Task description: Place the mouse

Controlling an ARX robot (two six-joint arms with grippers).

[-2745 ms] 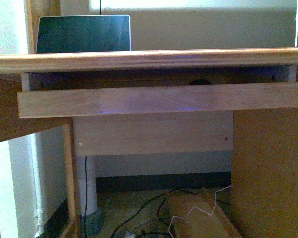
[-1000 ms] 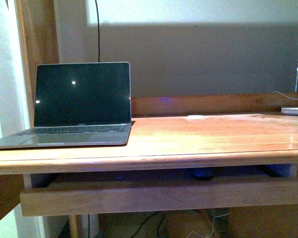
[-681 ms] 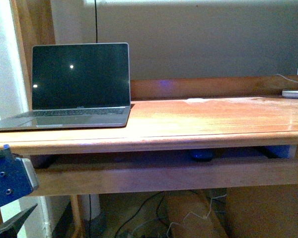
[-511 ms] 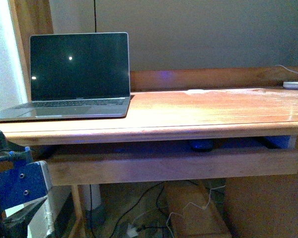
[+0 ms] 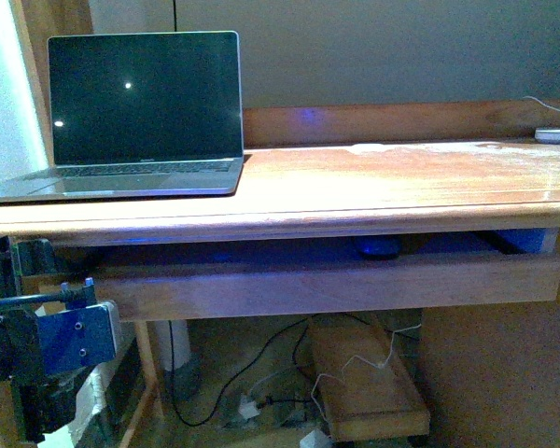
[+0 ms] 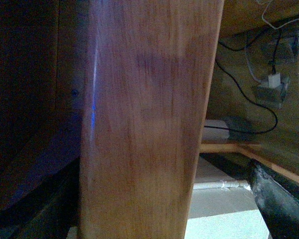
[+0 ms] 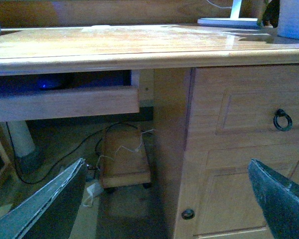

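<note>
- The mouse (image 5: 380, 247) lies in the pull-out tray (image 5: 336, 285) under the desk surface (image 5: 401, 187), off to the right of the laptop (image 5: 140, 103). Nothing grips it.
- The right fingers (image 7: 50, 204) are spread wide and empty, well apart from the mouse.
- The left arm (image 5: 70, 338) is by the tray's left end; I cannot tell whether its fingers are open or closed.
- By my judgement, both pick-up and placing remain.

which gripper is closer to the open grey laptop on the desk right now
Left. The left gripper hangs at the left end of the wooden desk, below the open grey laptop. The right gripper faces the drawer cabinet at the other end, out of front view.
</note>
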